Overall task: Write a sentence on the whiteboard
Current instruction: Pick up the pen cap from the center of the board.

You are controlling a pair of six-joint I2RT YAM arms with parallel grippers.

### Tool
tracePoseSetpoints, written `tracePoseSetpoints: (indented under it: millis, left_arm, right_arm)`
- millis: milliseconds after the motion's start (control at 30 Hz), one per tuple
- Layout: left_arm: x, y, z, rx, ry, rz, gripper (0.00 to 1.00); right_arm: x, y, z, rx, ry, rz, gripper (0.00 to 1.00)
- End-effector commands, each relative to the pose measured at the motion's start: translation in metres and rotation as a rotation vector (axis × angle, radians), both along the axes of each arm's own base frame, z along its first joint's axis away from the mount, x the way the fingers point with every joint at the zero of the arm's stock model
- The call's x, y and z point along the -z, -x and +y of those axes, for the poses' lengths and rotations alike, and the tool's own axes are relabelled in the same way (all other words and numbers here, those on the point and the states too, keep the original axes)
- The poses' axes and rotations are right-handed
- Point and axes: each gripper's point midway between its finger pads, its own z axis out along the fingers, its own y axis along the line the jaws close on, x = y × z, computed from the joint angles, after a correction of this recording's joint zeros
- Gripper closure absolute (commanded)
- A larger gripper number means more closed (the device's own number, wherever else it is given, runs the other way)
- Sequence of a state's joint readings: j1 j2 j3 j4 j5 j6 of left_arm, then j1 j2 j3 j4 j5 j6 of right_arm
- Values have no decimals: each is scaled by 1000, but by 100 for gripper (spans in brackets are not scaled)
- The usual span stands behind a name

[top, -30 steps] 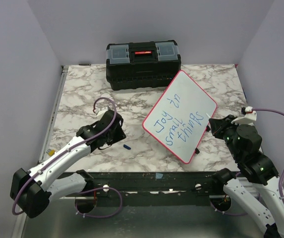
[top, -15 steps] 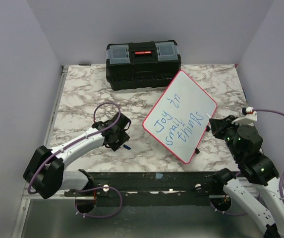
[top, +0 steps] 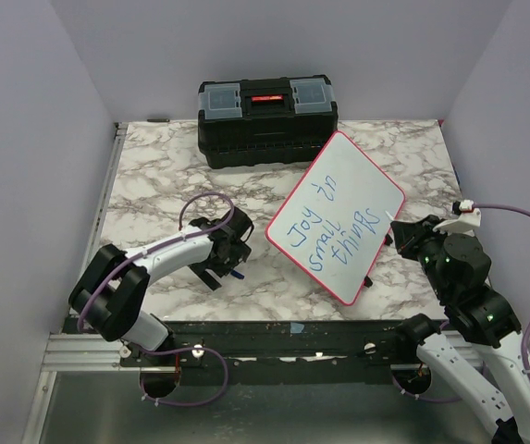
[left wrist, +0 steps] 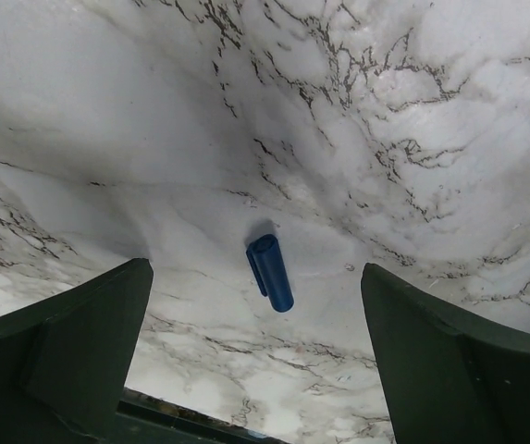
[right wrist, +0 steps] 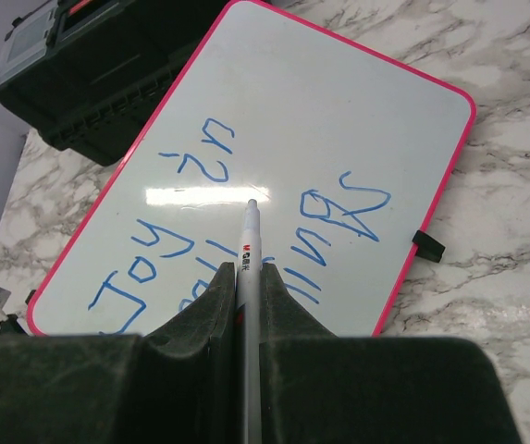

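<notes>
Top view: the left arm (top: 167, 250) has swung toward the whiteboard (top: 348, 185), which is propped at a slant on the bench (top: 154, 176). Its jaws are above the blue cap (top: 237, 275) left of the board.

Left wrist: the jaws gape with the cap centred between them, lengthwise across their closing line.

Right wrist: the jaws clamp the pen (right wrist: 247, 245) over the board.

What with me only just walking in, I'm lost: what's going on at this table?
Two robot arms are working over a marble table. The right pincer is shut on a white marker aimed at the whiteboard, which reads "Joy in small things" in blue. The left pincer hangs open just over a small blue cap lying on the table, so capping the marker may come next. A black toolbox sits at the back.
</notes>
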State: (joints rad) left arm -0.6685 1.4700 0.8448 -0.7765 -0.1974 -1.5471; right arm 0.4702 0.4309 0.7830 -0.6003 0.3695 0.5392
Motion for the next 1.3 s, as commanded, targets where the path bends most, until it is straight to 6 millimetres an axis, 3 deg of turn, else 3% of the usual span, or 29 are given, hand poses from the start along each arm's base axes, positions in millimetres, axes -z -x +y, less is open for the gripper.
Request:
tracePoseSetpoints:
  millis: [0, 67, 233, 367, 533, 633, 900, 1267]
  left_arm:
    - [4, 1, -6, -41, 41, 21, 3]
    - [7, 4, -6, -66, 50, 23, 7]
    - [14, 11, -1, -93, 41, 54, 30]
    - [19, 14, -2, -95, 31, 76, 34]
    - [21, 10, -4, -79, 33, 67, 58]
    - [24, 10, -4, -64, 20, 80, 61]
    - [32, 14, -4, -58, 40, 68, 100]
    - [21, 11, -6, -34, 147, -66, 100]
  right_arm:
    - [2, 0, 1, -10, 8, -7, 98]
    - [2, 0, 2, -12, 8, -7, 98]
    - [2, 0, 2, -15, 6, -8, 98]
    - [2, 0, 3, -17, 5, -10, 98]
    - [1, 0, 3, -20, 5, -10, 98]
    - [2, 0, 3, -19, 6, -9, 98]
    - [2, 0, 3, -18, 7, -9, 98]
    - [4, -1, 5, -27, 12, 1, 98]
